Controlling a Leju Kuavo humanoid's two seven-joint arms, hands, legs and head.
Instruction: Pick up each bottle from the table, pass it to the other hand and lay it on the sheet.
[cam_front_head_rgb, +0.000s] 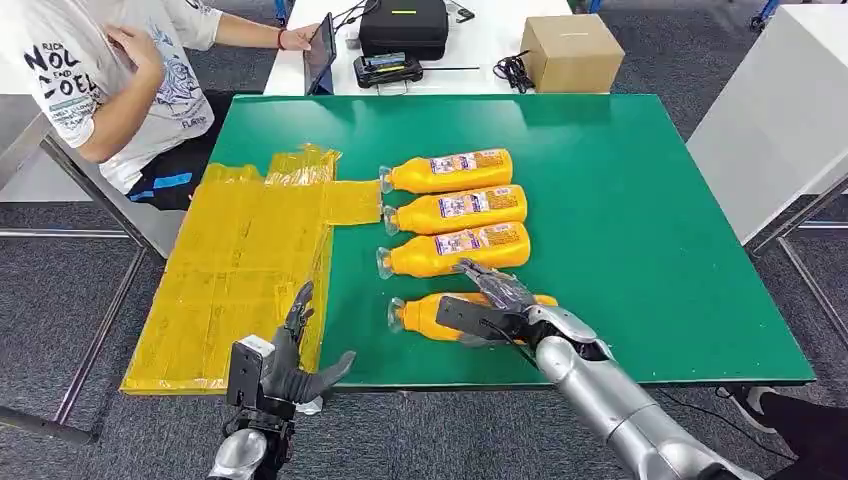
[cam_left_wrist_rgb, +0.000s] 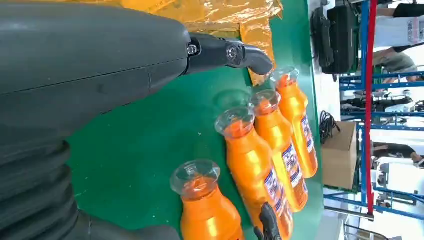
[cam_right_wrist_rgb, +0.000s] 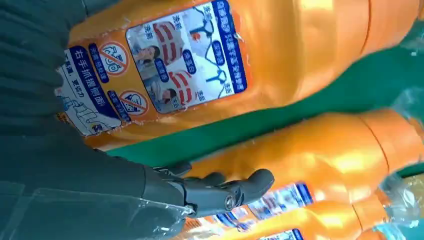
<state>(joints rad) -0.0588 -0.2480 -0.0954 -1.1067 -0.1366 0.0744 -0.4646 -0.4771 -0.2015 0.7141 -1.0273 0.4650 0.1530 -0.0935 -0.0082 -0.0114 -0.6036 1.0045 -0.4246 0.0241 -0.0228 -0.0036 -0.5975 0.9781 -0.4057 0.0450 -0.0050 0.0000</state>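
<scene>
**Right hand over the nearest bottle, left hand waiting at the table edge**

Closest in, the left hand (cam_front_head_rgb: 290, 365) hangs off the near table edge, fingers spread and holding nothing, beside the yellow sheet's (cam_front_head_rgb: 230, 280) near corner. Over to the right hand (cam_front_head_rgb: 495, 305): it sits right on top of the nearest bottle (cam_front_head_rgb: 425, 315), fingers draped across the body but apart, no closed grasp visible yet. That bottle lies on its side, long axis across the table, cap toward the sheet, directly beneath the right hand's fingers. So the right hand is clearly the nearer one. Beyond it, three more bottles (cam_front_head_rgb: 455, 212) lie parallel on the green table (cam_front_head_rgb: 640, 200), caps the same way.
</scene>
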